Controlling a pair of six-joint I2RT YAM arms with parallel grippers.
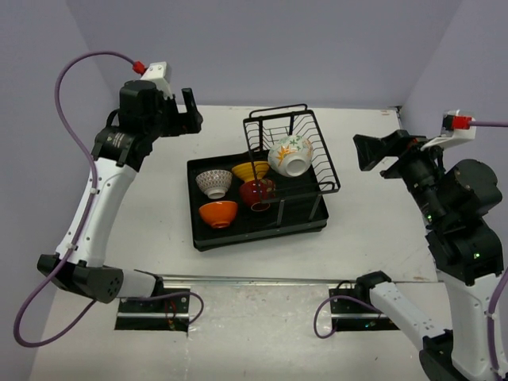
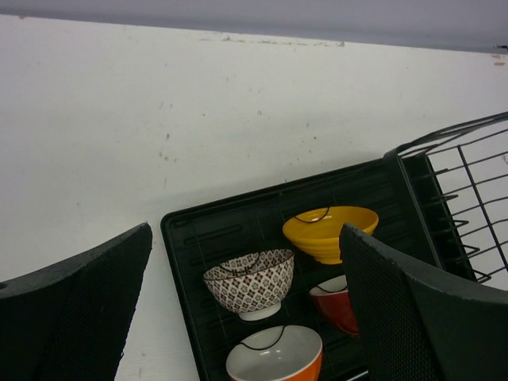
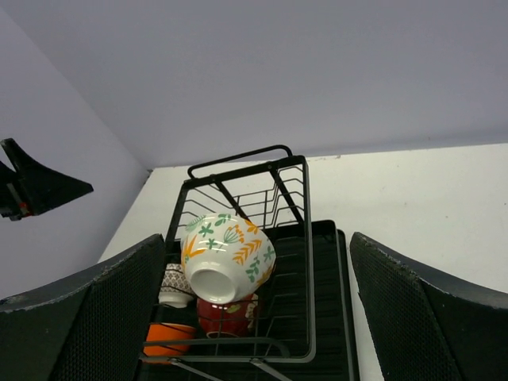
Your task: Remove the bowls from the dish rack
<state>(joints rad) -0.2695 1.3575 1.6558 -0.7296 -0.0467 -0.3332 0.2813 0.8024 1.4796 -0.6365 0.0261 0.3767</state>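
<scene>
The white worktop [image 1: 159,230] carries the dish rack [image 1: 193,208] at its middle, between the two arms; the rack's black tray lies with its long axis across the worktop, left to right, slightly skewed; its upright wire basket [image 1: 321,163] takes the right part and runs far to near. The left arm reaches in from the left, its end effector [image 1: 190,113] raised beyond the tray's far left corner, fingers spread wide apart, gripping nothing; the right end effector [image 1: 362,152] hangs to the right of the basket, aimed at it, fingers likewise wide apart with nothing between them. All five bowls are in the rack; the large flowered bowl [image 1: 290,155] lies tipped on its side in the basket, foot ring pointing toward the right arm, mouth turned away to the far left. The patterned bowl [image 1: 213,182], the yellow bowl [image 1: 248,169] and the orange bowl [image 1: 218,213] stand mouth up on the tray's left part; the red bowl [image 1: 255,193] sits at the basket's left wires, just under the flowered one; whether it is inside the wires I cannot tell.
</scene>
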